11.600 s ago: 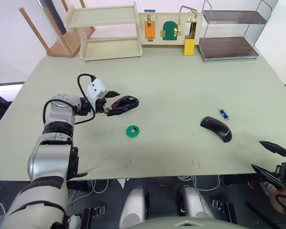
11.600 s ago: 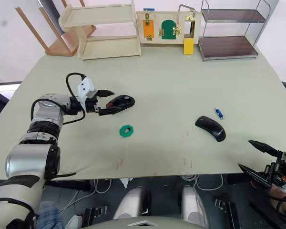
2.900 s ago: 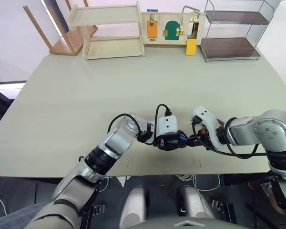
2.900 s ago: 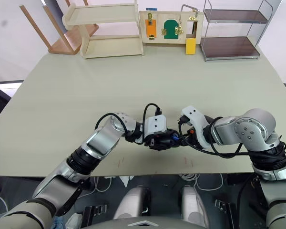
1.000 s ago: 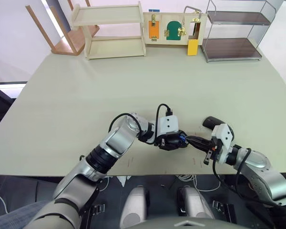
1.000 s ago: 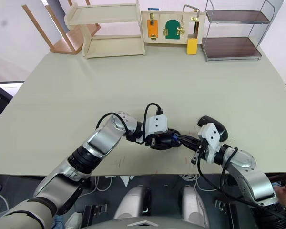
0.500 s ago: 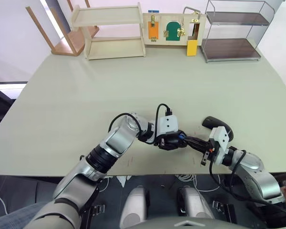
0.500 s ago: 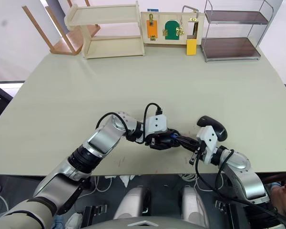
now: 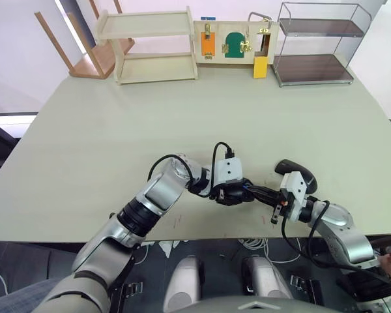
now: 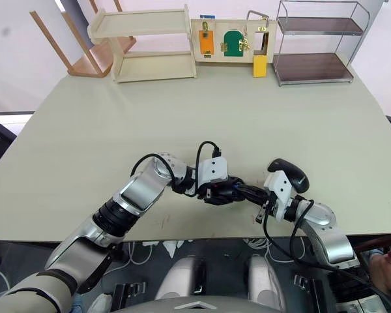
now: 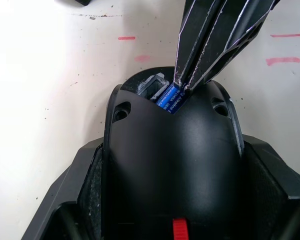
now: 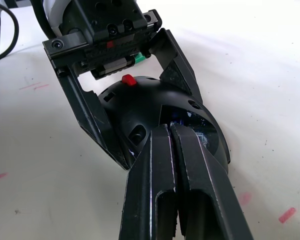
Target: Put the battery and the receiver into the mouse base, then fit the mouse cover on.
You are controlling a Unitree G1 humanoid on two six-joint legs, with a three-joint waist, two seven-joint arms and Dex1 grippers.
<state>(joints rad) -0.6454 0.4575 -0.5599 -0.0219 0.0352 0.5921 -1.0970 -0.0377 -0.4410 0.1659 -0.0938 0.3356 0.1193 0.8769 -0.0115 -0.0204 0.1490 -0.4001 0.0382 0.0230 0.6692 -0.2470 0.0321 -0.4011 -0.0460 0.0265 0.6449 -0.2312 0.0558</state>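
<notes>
Closer now, right tool [image 12: 171, 131] pinched narrow touches battery [image 11: 171, 99]; left tool [image 10: 216, 194] clamps mouse base [image 11: 172, 165].

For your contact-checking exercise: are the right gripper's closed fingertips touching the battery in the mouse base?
Touching. In the left wrist view, the right gripper, its fingers shut, presses its tips onto the blue battery in the compartment of the mouse base; no gap shows.

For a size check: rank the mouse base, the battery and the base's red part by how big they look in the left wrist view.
1. mouse base, by far the largest.
2. battery, only partly showing in its compartment.
3. red part, cut by the picture's edge, so its place against the battery is unsure.
</notes>
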